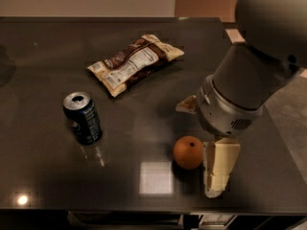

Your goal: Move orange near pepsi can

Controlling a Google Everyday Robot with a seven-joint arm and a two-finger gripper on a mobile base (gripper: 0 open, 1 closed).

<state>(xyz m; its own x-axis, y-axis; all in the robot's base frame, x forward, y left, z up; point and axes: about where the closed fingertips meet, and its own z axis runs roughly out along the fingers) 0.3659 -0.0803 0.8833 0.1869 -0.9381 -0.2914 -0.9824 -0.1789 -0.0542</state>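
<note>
The orange (188, 152) sits on the dark table (144, 47) near the front edge, right of centre, with its dark stem dot facing up. The pepsi can (83, 118) stands upright at the left, dark blue with a silver top, well apart from the orange. My gripper (216, 186) hangs from the big grey arm (240, 95) and points down at the table, right beside the orange on its right side, very close to it or touching it. It is not around the orange.
A brown-and-white snack bag (134, 63) lies flat at the back middle of the table. The table's front edge runs just below the orange and the gripper. The right edge lies behind the arm.
</note>
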